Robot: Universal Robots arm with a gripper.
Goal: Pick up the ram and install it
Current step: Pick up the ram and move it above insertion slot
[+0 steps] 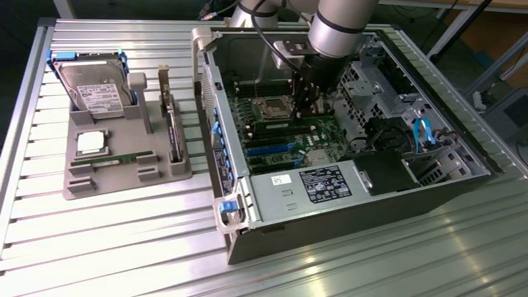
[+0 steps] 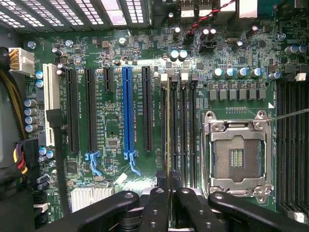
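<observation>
Hand (image 2: 169, 186): fingers pinched nearly together on a thin edge that runs away from them, which I read as the ram (image 2: 167, 135) seen edge-on. It is gripped by its flat faces, presumably so the contact edge stays free to meet a slot

Ram position: it lines up along the outermost of the four DIMM slots (image 2: 179, 130), between the empty CPU socket (image 2: 236, 154) and the blue expansion slot (image 2: 127, 111). Whether it is seated, I cannot tell

Containers:
- Open computer case (image 1: 247, 204) lies on its side on the tabletop (image 1: 123, 247), motherboard facing up for access from above. The arm reaches down into it
- Grey parts tray (image 1: 123, 182) at the exterior view's left holds:
  - a hard drive (image 1: 95, 93), propped up
  - a silver processor chip (image 1: 91, 142), lying flat
  - an expansion card (image 1: 172, 124), standing on edge
  - a narrow green stick (image 1: 111, 159) in a groove
</observation>
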